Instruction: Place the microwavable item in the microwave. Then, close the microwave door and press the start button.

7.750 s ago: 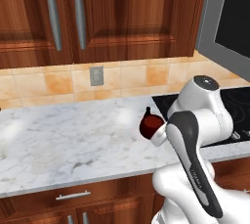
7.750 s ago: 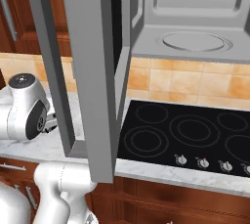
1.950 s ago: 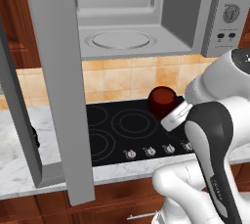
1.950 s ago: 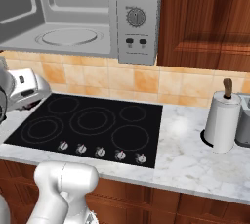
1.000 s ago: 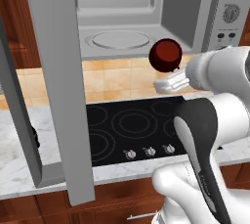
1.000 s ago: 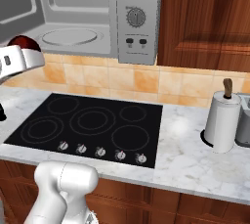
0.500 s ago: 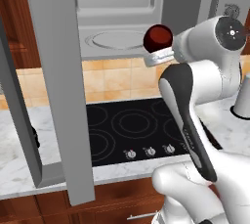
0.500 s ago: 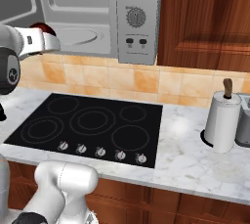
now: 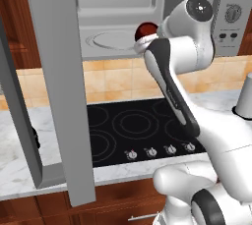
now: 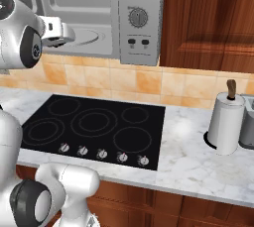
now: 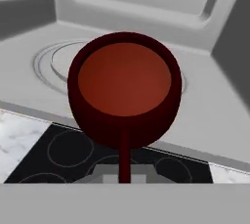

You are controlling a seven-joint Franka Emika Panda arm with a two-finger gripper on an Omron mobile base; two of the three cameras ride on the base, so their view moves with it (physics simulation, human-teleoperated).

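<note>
The microwavable item, a dark red mug, hangs at the right side of the microwave's open mouth, just above its floor. In the hand view the mug is at the centre, its handle pointing down into my gripper, which is shut on it. The round turntable lies behind and to the left of the mug. The microwave door stands swung wide open to the left. The hand reaches toward the cavity, left of the control panel.
A black cooktop with a row of knobs lies on the marble counter under the microwave. A paper towel roll stands at the right. A small black bottle peeks out behind the door frame on the left counter.
The arm has raised the mug and carried it inward to the microwave's opening. The gripper has stayed shut on the handle.
</note>
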